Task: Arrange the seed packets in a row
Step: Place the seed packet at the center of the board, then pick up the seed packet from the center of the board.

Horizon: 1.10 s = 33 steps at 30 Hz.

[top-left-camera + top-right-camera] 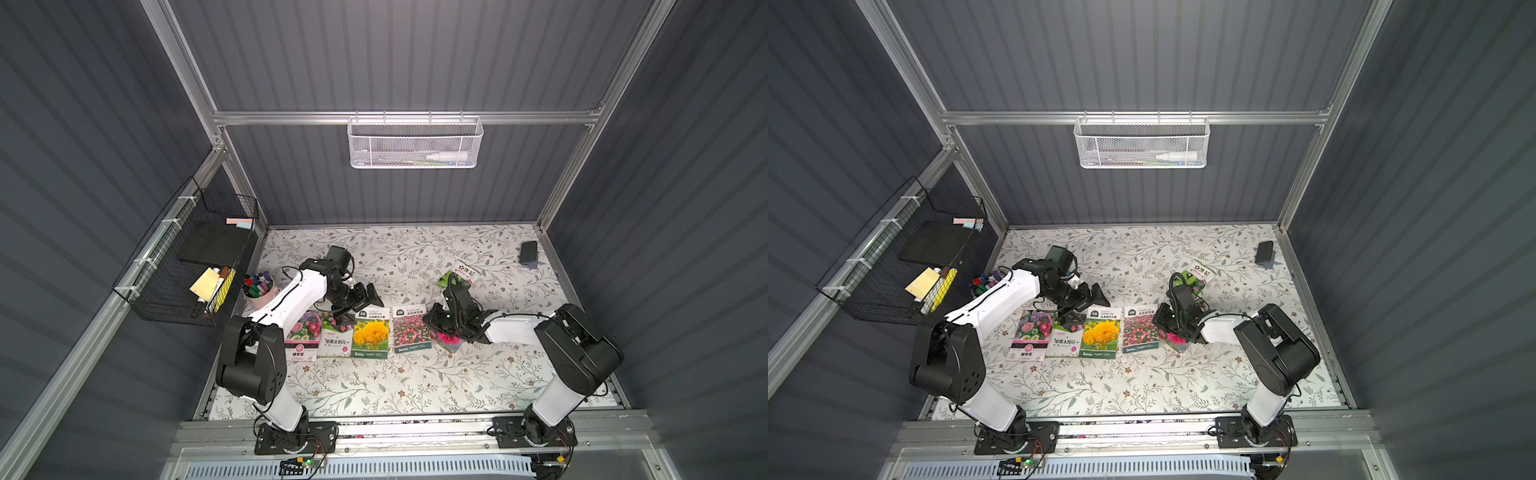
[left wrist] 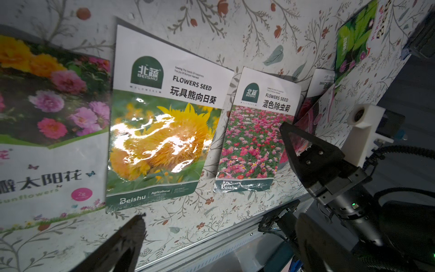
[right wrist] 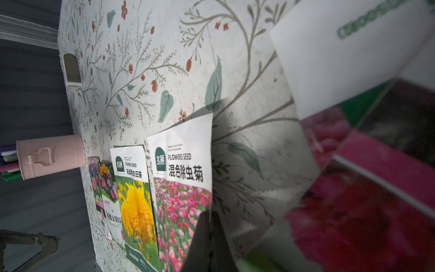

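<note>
Packets: four lie side by side in a row, ending at the pink-field packet (image 1: 410,332). A magenta packet (image 1: 449,341) sits skewed just beside it, so I judge it next in line. The right gripper (image 1: 430,321) is closed, its arm folded low over that packet; it grips the right edge of the pink-field packet. The left gripper (image 1: 359,307) hovers open above the row. A green packet (image 1: 455,277) lies well apart.

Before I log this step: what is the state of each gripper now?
Left gripper: open, holding nothing.
Right gripper: closed on the right edge of the pink-field packet.
</note>
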Each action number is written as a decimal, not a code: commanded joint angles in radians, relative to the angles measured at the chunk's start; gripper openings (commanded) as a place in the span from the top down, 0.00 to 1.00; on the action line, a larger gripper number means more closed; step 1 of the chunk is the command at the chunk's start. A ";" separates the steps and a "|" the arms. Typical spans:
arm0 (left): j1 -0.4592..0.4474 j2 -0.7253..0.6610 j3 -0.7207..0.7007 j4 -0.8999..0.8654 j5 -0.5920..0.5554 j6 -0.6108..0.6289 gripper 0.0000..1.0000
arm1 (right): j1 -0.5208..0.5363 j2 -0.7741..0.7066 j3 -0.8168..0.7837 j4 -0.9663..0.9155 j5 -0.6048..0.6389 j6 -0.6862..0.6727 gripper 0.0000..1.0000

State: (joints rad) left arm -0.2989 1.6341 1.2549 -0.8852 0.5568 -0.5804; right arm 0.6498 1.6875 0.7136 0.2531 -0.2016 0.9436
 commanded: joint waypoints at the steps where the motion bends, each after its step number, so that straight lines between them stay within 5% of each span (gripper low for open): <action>1: 0.006 -0.023 -0.009 0.007 -0.003 -0.004 0.00 | 0.024 0.010 0.025 -0.045 0.036 0.022 1.00; 9: 0.006 -0.036 -0.021 0.010 0.008 -0.001 0.01 | 0.048 0.028 0.053 -0.087 0.039 0.014 0.94; 19: 0.006 -0.033 -0.033 0.038 0.040 -0.003 0.01 | 0.058 -0.052 0.040 -0.159 0.050 0.002 0.30; 23: 0.004 -0.003 -0.028 0.063 0.086 -0.021 0.00 | 0.057 -0.173 0.051 -0.264 0.064 -0.042 0.15; 30: -0.073 0.080 -0.003 0.137 0.150 -0.042 0.01 | -0.015 -0.456 0.022 -0.533 0.209 -0.118 0.05; 33: -0.158 0.131 0.068 0.070 0.148 0.033 0.01 | -0.163 -0.536 -0.061 -0.549 0.122 -0.118 0.06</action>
State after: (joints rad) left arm -0.3897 1.7306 1.2594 -0.7753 0.6743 -0.6060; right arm 0.5869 1.1851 0.7216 -0.1684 -0.0738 0.8474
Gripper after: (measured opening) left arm 0.994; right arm 0.945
